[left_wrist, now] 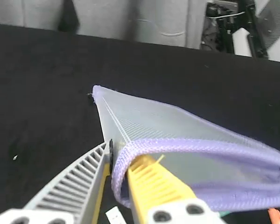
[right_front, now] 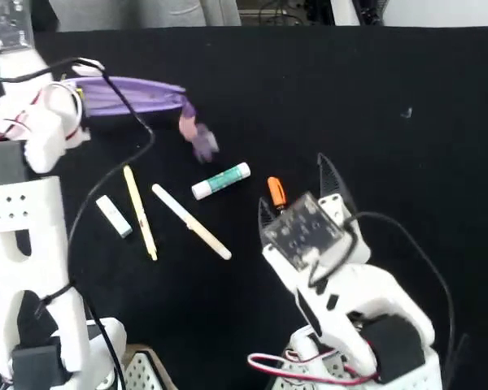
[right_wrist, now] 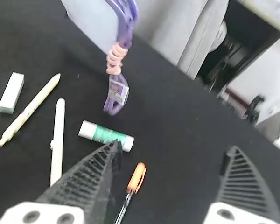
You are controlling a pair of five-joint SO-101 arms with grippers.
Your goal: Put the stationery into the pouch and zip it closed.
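Note:
The purple mesh pouch (right_front: 134, 95) hangs above the table's back left with its pink and purple charm (right_front: 198, 140) trailing off its end. My left gripper (left_wrist: 119, 163) is shut on the pouch's rim (left_wrist: 191, 144), the yellow finger inside the mouth and the grey finger outside. On the black table lie a green glue stick (right_front: 220, 180), an orange pen (right_front: 276, 192), a white pen (right_front: 191, 221), a yellow pencil (right_front: 140, 213) and a white eraser (right_front: 114, 216). My right gripper (right_wrist: 175, 149) stands open high above the table.
The table (right_front: 407, 114) is covered in black cloth, with bare room to the right and at the back. Both arm bases stand at the front edge. Cables hang from the left arm (right_front: 32, 138) over the table. Furniture and equipment stand behind the far edge.

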